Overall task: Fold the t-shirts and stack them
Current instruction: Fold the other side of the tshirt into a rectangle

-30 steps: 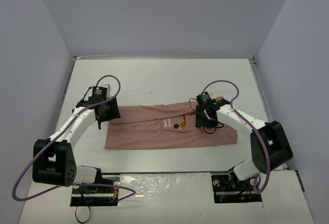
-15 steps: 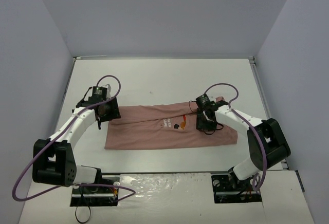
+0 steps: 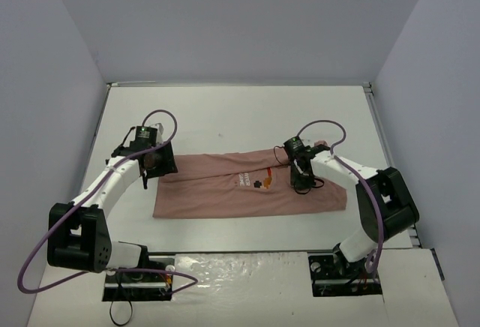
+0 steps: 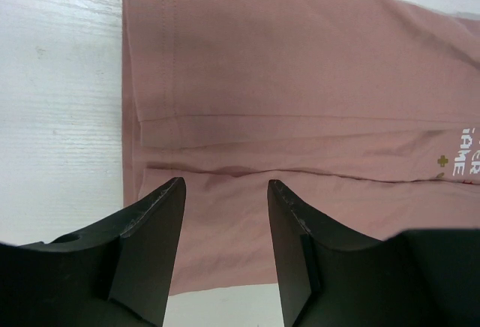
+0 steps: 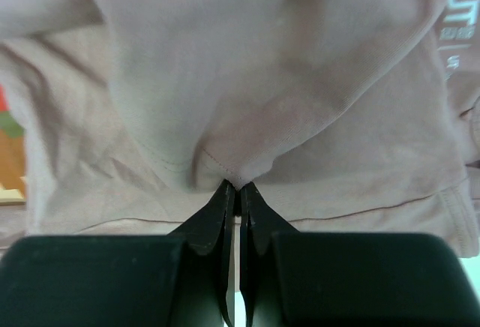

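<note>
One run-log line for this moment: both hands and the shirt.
left hand: open, over t-shirt edge | right hand: shut, pinching t-shirt fabric | t-shirt: long folded strip on table

- Obstacle: t-shirt, a long folded band across the middle of the table.
- Obstacle: left gripper hangs over the band's left end, jaws apart.
- Obstacle: right gripper is pinched on a raised fold near the right end.
- Limits: walls hem you in on both sides and at the back.
- Passage: you have bare table behind the band, a narrower strip in front of it, and the band's middle between the arms.
</note>
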`<state>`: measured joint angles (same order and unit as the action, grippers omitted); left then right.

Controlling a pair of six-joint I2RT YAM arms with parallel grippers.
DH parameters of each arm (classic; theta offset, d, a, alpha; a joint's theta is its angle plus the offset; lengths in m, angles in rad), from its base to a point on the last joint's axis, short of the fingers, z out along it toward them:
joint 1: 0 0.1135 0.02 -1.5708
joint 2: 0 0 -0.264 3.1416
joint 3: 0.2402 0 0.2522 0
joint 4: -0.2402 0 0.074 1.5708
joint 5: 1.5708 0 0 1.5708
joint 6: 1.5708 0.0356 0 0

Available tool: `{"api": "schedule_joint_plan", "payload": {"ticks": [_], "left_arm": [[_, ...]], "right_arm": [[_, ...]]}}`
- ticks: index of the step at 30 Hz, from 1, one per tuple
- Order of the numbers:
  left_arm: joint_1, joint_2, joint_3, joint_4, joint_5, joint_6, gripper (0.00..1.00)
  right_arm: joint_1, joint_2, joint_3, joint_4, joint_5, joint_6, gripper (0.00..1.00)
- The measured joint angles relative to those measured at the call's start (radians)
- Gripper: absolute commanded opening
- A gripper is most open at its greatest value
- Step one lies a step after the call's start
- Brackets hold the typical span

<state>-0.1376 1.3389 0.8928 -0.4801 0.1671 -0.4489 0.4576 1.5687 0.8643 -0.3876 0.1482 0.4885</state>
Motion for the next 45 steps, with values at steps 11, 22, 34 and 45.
{"api": "schedule_joint_plan", "payload": {"ticks": [11, 22, 34, 45], "left_arm": [[-0.153, -0.002, 0.113, 0.041, 0.072, -0.025, 0.45], [-0.402, 0.091, 0.151, 0.339, 0.106, -0.093, 0.47], [-0.682, 0.378, 0.25, 0.595, 0.012, -0.116, 0.49], [-0.756, 0.482, 0.354, 0.687, -0.164, -0.184, 0.49]], "right_arm": [[-0.005, -0.029, 0.287, -0.119, 0.02, -0.037, 0.0], [-0.045, -0.019, 0.455, -0.235, -0.011, -0.05, 0.0], [-0.086, 0.066, 0.575, -0.294, -0.078, -0.067, 0.0], [-0.091, 0.144, 0.652, -0.305, -0.115, -0.074, 0.0]]}}
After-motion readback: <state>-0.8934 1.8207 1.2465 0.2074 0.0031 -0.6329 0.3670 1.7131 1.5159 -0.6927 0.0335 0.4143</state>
